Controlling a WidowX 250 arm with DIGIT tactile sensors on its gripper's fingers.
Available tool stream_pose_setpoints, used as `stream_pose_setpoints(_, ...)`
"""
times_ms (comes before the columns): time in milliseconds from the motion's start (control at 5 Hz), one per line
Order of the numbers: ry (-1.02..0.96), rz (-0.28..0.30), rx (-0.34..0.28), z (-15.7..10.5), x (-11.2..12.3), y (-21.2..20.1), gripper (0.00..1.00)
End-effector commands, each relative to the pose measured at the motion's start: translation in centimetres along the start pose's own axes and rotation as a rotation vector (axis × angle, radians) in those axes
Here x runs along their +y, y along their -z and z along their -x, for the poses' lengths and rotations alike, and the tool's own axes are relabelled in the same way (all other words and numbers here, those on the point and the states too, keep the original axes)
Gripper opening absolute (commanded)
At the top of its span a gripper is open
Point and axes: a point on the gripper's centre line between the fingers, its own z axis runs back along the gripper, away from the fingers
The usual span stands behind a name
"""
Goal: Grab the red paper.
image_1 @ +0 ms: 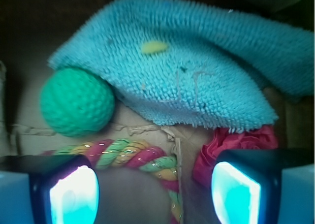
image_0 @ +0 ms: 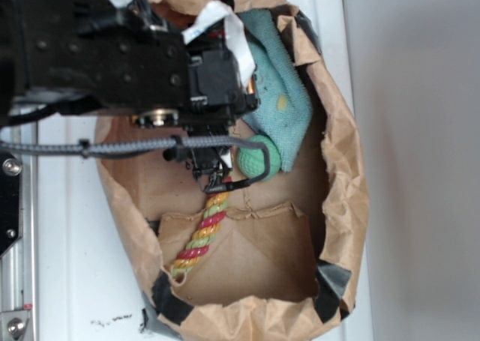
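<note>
The red paper (image_1: 227, 144) is a crumpled bright red wad lying on the bag floor just below the blue cloth's edge, partly behind my right fingertip (image_1: 236, 193). In the exterior view the arm hides it. My gripper (image_1: 155, 194) is open, its two pads wide apart, with only the twisted rope (image_1: 140, 157) and bag floor between them. In the exterior view the gripper (image_0: 214, 177) hangs inside the brown paper bag (image_0: 341, 206), just left of the green ball (image_0: 253, 161).
A shaggy blue cloth (image_1: 197, 61) with a yellow spot fills the back of the bag. The green ball (image_1: 77, 102) lies to the left, against the cloth. The red, yellow and green rope (image_0: 199, 240) runs toward the bag's near edge. Bag walls surround everything.
</note>
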Motion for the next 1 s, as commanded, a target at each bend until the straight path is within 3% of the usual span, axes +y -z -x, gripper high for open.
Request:
stream_pose_setpoints(0,0.024,-0.065,-0.064,0.5,6.3,0.3,1.00)
stream_pose_setpoints(400,-0.015,-0.074,-0.055,0.8,9.6,-0.7,1.00)
stream_pose_setpoints(800,-0.015,-0.059,-0.054,1.4,10.5,-1.9,1.00)
